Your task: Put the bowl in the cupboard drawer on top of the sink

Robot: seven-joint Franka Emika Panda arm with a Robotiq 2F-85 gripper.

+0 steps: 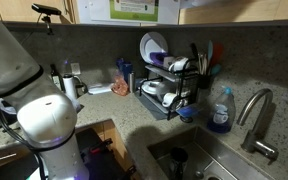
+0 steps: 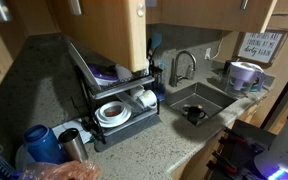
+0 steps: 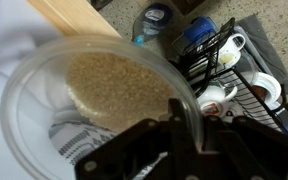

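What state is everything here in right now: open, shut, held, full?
Small round whitish bowl: gripped at its rim.
Black claw: shut on the bowl.
Pale wooden cupboard door: appears open.
Curved silver faucet: no water seen.
Steel sink: holds one dark object.
Black dish rack: loaded with dishes.

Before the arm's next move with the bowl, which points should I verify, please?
1. The gripper is shut on the rim of the bowl: ok.
2. The bowl is raised clear of the dish rack: ok.
3. The cupboard door is open: ok.
4. Free room behind that door: cannot tell, the inside is hidden.
5. The gripper shows in both exterior views: not ok, it is out of sight.
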